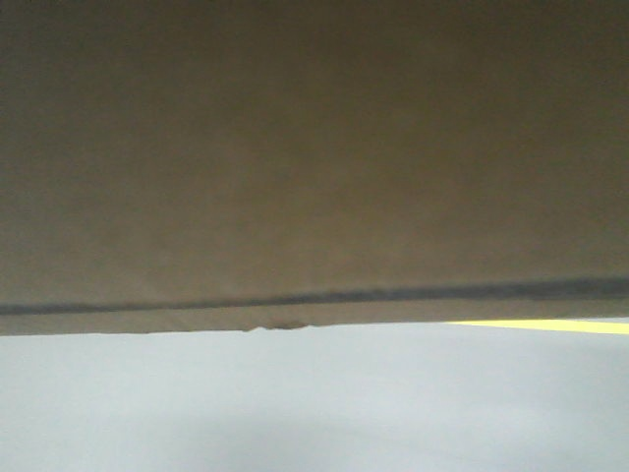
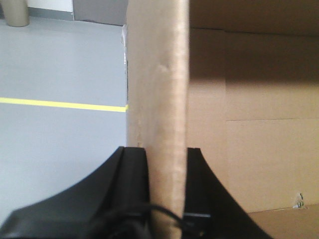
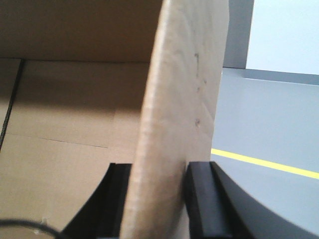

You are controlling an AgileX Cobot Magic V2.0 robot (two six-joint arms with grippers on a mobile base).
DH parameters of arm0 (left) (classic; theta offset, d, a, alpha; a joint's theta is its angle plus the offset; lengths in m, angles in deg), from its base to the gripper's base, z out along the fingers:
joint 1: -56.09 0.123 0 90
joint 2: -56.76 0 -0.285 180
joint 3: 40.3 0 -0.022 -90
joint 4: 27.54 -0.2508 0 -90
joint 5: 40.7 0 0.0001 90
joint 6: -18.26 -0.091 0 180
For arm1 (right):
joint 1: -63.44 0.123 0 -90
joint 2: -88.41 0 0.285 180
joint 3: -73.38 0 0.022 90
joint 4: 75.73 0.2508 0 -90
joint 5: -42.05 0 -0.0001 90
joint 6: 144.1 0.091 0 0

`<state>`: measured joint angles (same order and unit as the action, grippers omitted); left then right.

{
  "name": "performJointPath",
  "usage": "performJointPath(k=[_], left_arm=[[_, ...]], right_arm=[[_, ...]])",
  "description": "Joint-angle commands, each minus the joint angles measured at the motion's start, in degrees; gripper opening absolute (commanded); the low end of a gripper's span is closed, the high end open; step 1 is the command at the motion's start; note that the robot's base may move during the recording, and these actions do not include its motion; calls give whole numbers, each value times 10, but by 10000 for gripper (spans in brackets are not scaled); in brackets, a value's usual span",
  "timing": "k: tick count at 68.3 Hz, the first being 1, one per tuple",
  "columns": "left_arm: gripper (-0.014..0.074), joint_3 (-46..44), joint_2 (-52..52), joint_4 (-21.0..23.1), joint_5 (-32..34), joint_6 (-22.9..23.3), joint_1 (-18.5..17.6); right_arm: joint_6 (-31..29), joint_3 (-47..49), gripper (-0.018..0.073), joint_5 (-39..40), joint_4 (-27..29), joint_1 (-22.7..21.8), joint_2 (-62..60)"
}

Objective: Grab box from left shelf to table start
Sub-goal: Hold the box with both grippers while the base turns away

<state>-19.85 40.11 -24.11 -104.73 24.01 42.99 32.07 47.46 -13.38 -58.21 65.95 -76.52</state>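
Over the floor: the box (image 1: pixel 314 147) filled the upper front view, a blurred brown cardboard face with one dark line near its lower edge; whether it touched the smooth pale surface could not be told, and the floor ran on behind it
Box material: matt corrugated board, raw edges fuzzy, inner faces marked by straight fold lines
Left gripper (image 2: pixel 167 162): smooth black fingers (image 2: pixel 132 174) pinched an upright box wall, one inside, one outside
Right gripper (image 3: pixel 159 174): clamped the same way on another wall, its face dotted with small dents
Floor (image 2: pixel 60 64): plain grey with a yellow line (image 2: pixel 60 103)
Cut off: box top and sides in every view; a tan cylinder (image 2: pixel 15 12) at the frame corner; a thin black cable (image 2: pixel 149 211) half seen
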Motion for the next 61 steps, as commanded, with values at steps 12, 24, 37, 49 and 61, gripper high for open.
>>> performJointPath(k=[12, 24, 37, 49, 61], left_arm=[[-92, -22, -5, -16, 103, 6, -4], [-92, -22, -5, -16, 103, 6, -4], [-92, -22, -5, -16, 103, 6, -4], [-92, -22, -5, -16, 103, 6, -4], [-92, -22, -5, -16, 103, 6, -4]], right_arm=[[-3, 15, 60, 90, -53, -2, 12], [-3, 15, 60, 90, -53, -2, 12], [-3, 15, 60, 90, -53, -2, 12], [-3, 15, 60, 90, -53, -2, 12], [-3, 15, 60, 90, -53, -2, 12]])
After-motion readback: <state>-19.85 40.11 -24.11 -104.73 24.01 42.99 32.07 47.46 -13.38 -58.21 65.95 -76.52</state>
